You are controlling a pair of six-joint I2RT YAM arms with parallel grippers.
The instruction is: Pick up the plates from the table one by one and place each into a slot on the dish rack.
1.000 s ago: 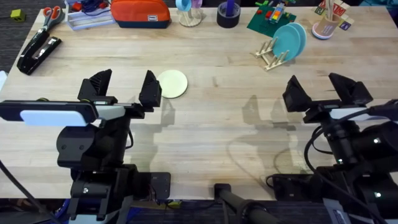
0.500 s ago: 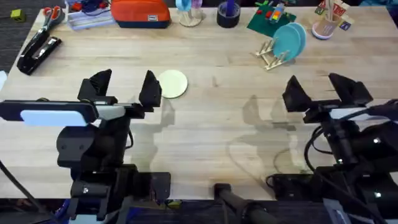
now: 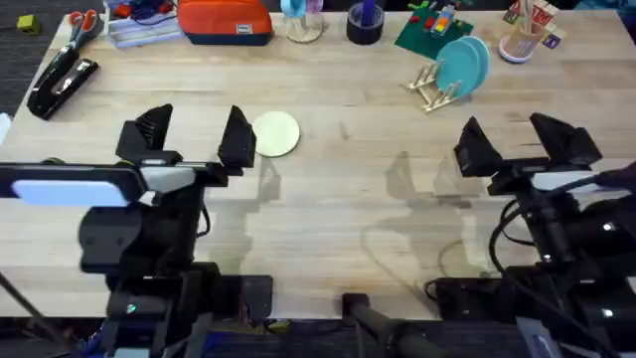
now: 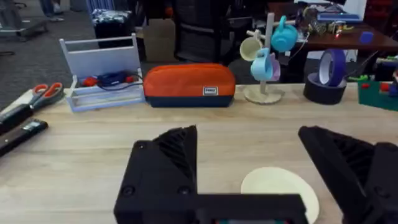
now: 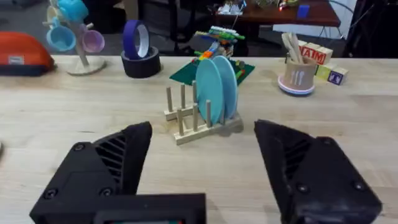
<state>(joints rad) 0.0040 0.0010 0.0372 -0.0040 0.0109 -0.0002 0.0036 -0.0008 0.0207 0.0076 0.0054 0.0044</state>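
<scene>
A pale cream plate point(image 3: 274, 133) lies flat on the wooden table point(image 3: 348, 189), just right of my left gripper point(image 3: 191, 141), which is open and holds nothing. In the left wrist view the cream plate point(image 4: 280, 190) sits between the fingers point(image 4: 168, 163), toward the right one. The dish rack point(image 3: 435, 85) stands at the back right with two teal plates point(image 3: 463, 62) upright in its slots. My right gripper point(image 3: 525, 149) is open and holds nothing, nearer than the dish rack point(image 5: 200, 119); the right wrist view shows the teal plates point(image 5: 216, 89) standing among the pegs.
Along the far edge stand an orange pouch point(image 3: 225, 20), a mug tree point(image 3: 302, 18), a tape roll point(image 3: 365, 22), a green brick board point(image 3: 429, 30) and a cup with blocks point(image 3: 527, 32). A stapler point(image 3: 60, 85) and scissors point(image 3: 81, 24) lie at far left.
My left gripper has risen slightly and its fingers have stayed open. The right gripper has barely moved. The plates stay where they were.
</scene>
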